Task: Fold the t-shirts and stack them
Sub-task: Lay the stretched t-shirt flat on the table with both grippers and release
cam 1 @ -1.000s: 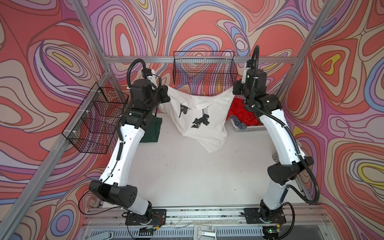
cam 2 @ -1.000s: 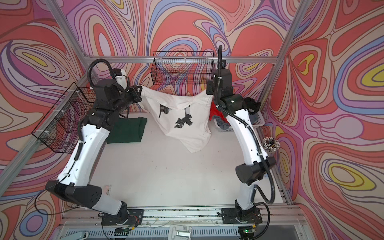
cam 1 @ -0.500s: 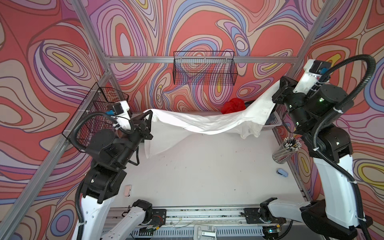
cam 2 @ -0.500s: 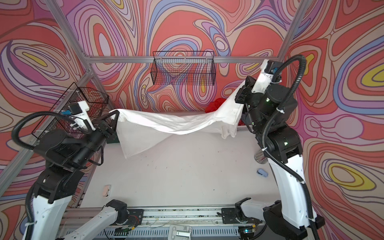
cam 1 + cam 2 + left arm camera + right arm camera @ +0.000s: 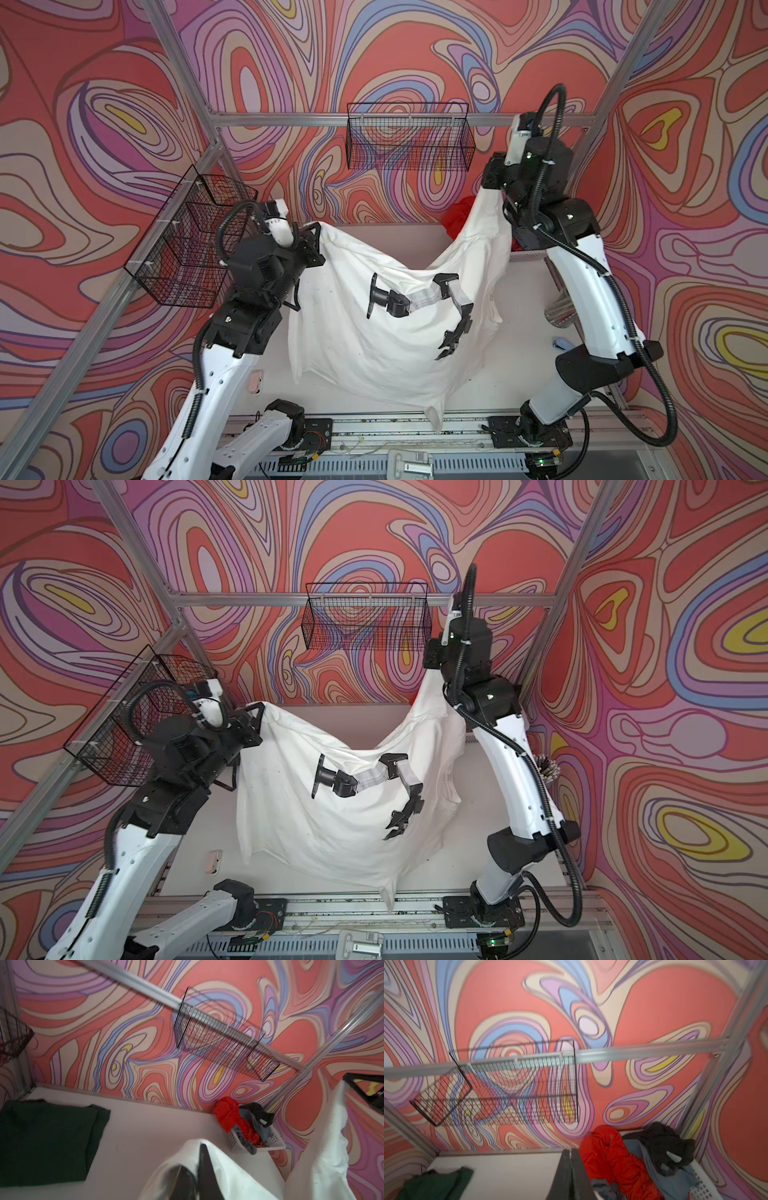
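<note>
Both top views show the left gripper (image 5: 316, 232) and right gripper (image 5: 489, 183) pinching the white shirt (image 5: 374, 345), which sags between them. Best to draw it taut before laying it flat.

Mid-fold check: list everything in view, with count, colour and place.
white t-shirt: 1, white with black print, hung between grippers
dark green t-shirt: 1, green, folded, back left corner of table
red t-shirt, grey t-shirt, black t-shirt: 1 each, heaped in plastic basket
plastic basket: 1, white, back right corner
wire baskets: 2, black, one at back, one at left
left gripper: 1, black, shut on white t-shirt
right gripper: 1, black, shut on white t-shirt, higher
</note>
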